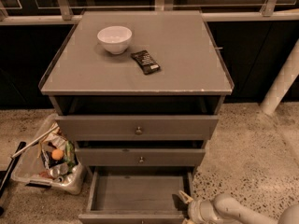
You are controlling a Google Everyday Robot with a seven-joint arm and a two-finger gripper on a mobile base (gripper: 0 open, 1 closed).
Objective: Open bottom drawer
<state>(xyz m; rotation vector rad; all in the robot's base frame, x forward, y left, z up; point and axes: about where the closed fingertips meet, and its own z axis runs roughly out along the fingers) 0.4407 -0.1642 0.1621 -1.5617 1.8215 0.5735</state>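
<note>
The bottom drawer (135, 192) of the grey cabinet stands pulled out, showing its plain grey inside. Its front runs along the bottom edge of the view and its knob is out of view. My gripper (183, 200) is at the drawer's right front corner, with the pale arm coming in from the lower right. A pale fingertip (182, 196) pokes over the drawer's right side wall.
The middle drawer (140, 158) and top drawer (138, 127) are shut, each with a round knob. A white bowl (114, 39) and a dark snack packet (145, 62) lie on the cabinet top. A clear bin of clutter (49, 161) sits on the floor at left. A white post (281, 80) stands at right.
</note>
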